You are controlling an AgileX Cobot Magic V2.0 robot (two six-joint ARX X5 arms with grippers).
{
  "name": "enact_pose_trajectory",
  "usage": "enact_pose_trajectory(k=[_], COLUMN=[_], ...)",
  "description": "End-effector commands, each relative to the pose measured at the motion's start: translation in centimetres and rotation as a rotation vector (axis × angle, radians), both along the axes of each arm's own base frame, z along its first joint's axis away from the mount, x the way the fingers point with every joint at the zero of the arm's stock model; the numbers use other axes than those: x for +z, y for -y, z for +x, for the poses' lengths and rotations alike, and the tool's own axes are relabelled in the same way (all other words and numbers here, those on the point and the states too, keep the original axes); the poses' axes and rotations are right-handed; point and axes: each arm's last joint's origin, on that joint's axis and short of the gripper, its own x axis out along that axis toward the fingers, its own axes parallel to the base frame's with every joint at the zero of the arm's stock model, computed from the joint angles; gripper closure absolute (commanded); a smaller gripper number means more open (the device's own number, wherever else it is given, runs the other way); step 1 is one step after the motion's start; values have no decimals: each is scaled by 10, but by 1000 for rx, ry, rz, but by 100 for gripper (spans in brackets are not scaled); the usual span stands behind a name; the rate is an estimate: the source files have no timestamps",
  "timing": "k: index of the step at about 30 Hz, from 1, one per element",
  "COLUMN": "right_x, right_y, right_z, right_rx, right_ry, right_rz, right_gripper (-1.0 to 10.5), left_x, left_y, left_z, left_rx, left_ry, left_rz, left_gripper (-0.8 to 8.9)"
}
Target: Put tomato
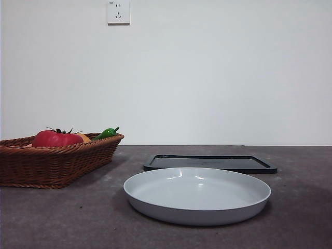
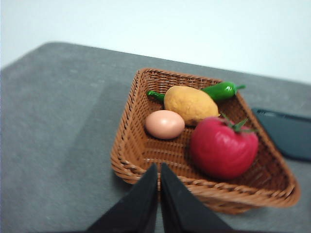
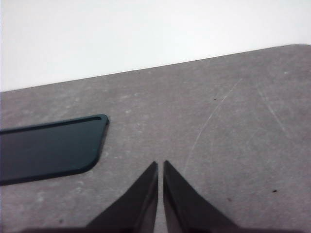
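Front view, tomato (image 1: 56,138): lay in the wicker basket (image 1: 57,165) at the table's left.
Basket contents: tomato, a yellow-orange fruit (image 2: 190,104), an egg (image 2: 164,124) and a green pepper (image 2: 221,90).
White plate (image 1: 197,195): stood near centre, nothing in it.
Black tray (image 1: 210,163): lay just behind the plate.
Left gripper (image 2: 159,170): jaws pressed together, holding nothing, above the basket's rim.
Right gripper (image 3: 160,167): jaws closed, holding nothing, over bare table beside the tray.

– Where did everything sit?
– The basket (image 1: 57,163) stood at the left, holding the tomato (image 1: 54,138), an egg (image 2: 164,124), a pepper (image 1: 106,133) and another fruit (image 2: 190,103).
– And to its right?
– The plate (image 1: 197,196), with the tray (image 1: 210,163) lying behind it.
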Motion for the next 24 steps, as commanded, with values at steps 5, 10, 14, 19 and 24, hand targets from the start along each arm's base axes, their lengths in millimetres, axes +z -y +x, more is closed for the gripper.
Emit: enact_pose_trajectory(k=[5, 10, 14, 19, 24], right_x=[2, 16, 33, 59, 88], right_y=[-2, -2, -3, -4, -6], right_z=[0, -3, -8, -15, -20], right_rx=[70, 67, 82, 116, 179], right_ry=[19, 39, 82, 99, 70], right_rz=[56, 94, 116, 118, 105], right_gripper=[941, 941, 941, 941, 941], left_x=[-3, 6, 16, 37, 64], left_y=[0, 0, 0, 1, 2], left_z=[1, -1, -4, -10, -16], left_rx=[26, 29, 30, 29, -3], left_ry=[-22, 1, 5, 6, 9], left_rz=[-207, -257, -279, -275, -241], left_gripper=[805, 804, 804, 804, 804])
